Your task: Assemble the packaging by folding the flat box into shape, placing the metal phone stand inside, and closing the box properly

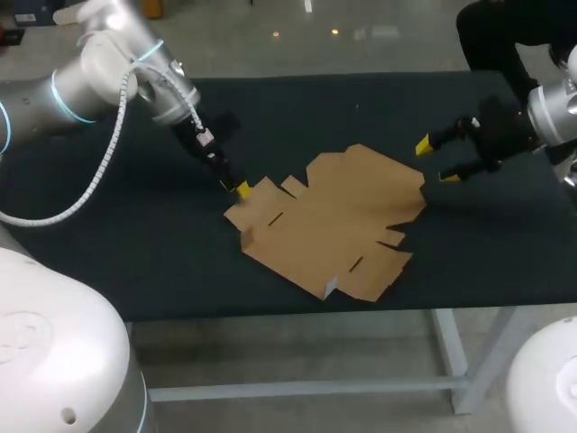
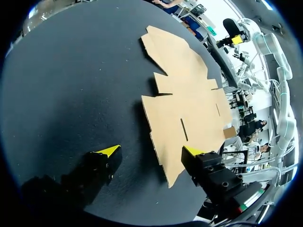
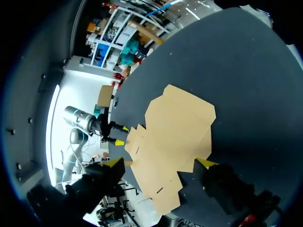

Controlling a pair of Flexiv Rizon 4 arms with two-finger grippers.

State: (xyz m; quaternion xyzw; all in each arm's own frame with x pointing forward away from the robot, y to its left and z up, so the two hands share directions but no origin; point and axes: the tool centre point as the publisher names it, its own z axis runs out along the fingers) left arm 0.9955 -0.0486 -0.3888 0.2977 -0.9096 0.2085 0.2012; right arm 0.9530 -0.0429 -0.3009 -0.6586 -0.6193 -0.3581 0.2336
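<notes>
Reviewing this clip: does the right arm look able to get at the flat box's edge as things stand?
Probably yes. The right gripper is open and sits just beside the flat box at its right edge, and nothing lies on the table between them.

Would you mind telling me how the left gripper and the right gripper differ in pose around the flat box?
The left gripper is at the left corner of the flat box; the right gripper stands just off its right edge. The left gripper points steeply down, the right gripper more level. Both are open, holding nothing.
</notes>
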